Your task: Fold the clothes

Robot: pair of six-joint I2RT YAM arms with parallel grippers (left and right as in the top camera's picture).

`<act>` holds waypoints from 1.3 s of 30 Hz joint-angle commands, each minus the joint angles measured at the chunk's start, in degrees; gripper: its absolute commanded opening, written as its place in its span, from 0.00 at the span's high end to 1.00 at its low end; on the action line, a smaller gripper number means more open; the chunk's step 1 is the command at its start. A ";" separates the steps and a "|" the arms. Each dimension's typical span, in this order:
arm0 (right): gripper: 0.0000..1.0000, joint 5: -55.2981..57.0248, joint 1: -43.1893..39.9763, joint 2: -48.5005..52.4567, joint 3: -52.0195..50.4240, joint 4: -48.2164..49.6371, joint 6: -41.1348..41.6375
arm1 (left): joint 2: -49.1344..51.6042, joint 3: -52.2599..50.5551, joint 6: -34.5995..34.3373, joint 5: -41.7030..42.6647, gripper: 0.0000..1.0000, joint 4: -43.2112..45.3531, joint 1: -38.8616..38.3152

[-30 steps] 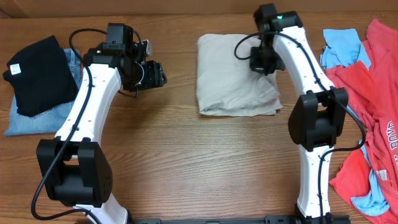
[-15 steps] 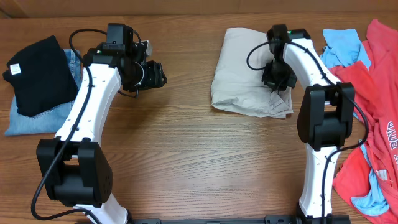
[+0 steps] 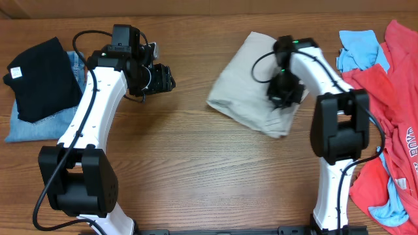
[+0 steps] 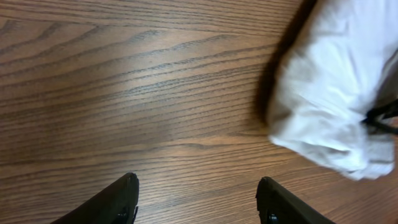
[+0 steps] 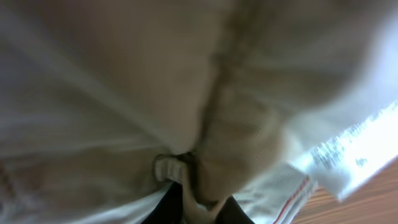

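Observation:
The folded pale beige trousers (image 3: 245,85) lie skewed on the table right of centre. My right gripper (image 3: 282,98) is shut on their right part; the right wrist view is filled with bunched beige cloth (image 5: 186,81), a fold pinched between the fingers (image 5: 200,199), and a small white label (image 5: 348,155). My left gripper (image 3: 163,79) hovers open and empty over bare wood left of the trousers; in the left wrist view its fingers (image 4: 198,202) are apart, with the trousers' edge (image 4: 329,93) at upper right.
A black garment (image 3: 39,78) on folded blue denim (image 3: 32,127) lies at far left. A heap of red and light blue clothes (image 3: 385,111) lies at far right, beside my right arm.
My right gripper has dragged the folded trousers toward the front and turned them, from square at the back to skewed. The left arm has not moved.

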 commanded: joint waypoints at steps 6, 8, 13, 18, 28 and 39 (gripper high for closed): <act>0.83 -25.68 17.29 4.72 -3.39 7.37 0.28 | 0.20 1.03 1.53 -0.46 0.34 -0.13 -0.39; 0.83 -26.77 20.61 4.72 -3.06 8.55 0.48 | 0.20 1.03 1.53 -0.46 0.34 -0.15 -0.37; 0.83 -26.38 22.51 4.48 -1.73 7.78 0.66 | 0.20 1.03 1.51 -0.31 0.34 -0.20 -0.37; 0.80 -20.24 21.73 1.38 0.87 4.11 -0.24 | 0.20 1.03 1.51 -0.31 0.34 -0.57 -0.37; 0.71 -13.18 19.32 -7.06 5.60 -1.29 -0.26 | 0.20 1.03 1.51 -0.31 0.34 -0.57 -0.37; 0.80 -13.77 14.38 -9.70 6.91 12.04 -13.77 | 0.20 0.55 0.42 0.09 0.82 -6.86 -0.79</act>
